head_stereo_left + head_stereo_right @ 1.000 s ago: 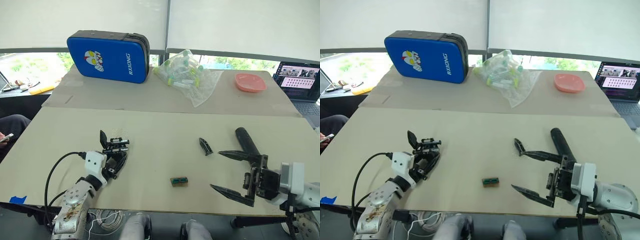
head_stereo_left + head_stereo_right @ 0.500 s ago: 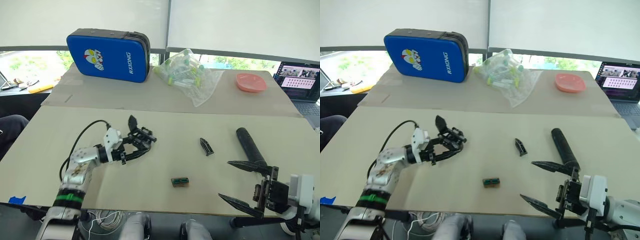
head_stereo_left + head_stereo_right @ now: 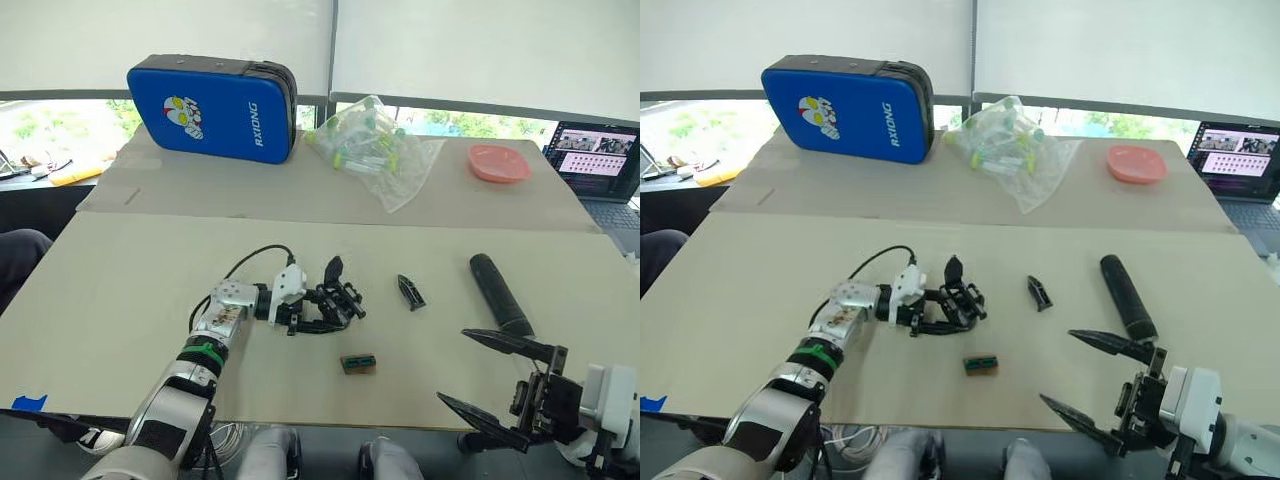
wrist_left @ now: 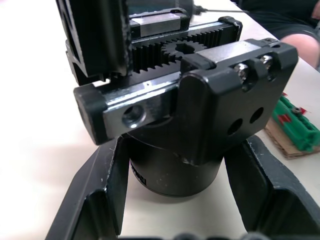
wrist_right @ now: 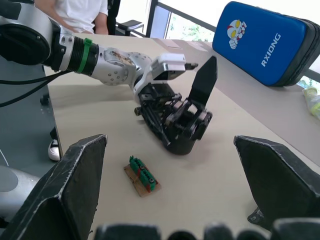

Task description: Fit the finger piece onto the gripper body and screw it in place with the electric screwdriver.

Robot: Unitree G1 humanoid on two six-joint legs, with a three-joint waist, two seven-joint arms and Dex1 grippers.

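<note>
A: What could go wrong from here?

B: The left gripper [image 3: 318,312] is clamped around the round base of the gripper body [image 3: 338,300], a black fist-sized assembly with rails and an upright finger, near the middle of the beige tabletop [image 3: 130,290]; it may tip or twist in the fingers [image 4: 100,192] if that hold is loose, and then the screw hole would sit wrong for the fit; the small green-and-brown rectangular block [image 3: 359,363] lies just in front of it and could get knocked.

A: And the other parts?

B: The finger piece [image 3: 410,291], a small black tapered plastic wedge, lies just right of the body, untouched; the electric screwdriver [image 3: 499,293], a long matte-black cylinder, lies further right; the right gripper [image 3: 497,390] hangs spread wide and empty at the near edge; a careless reach might shove the wedge away.

A: What differs from a second ago?

B: The left arm has carried the body rightward from the table's left side to beside the wedge; the right gripper has drawn back toward the edge.
</note>
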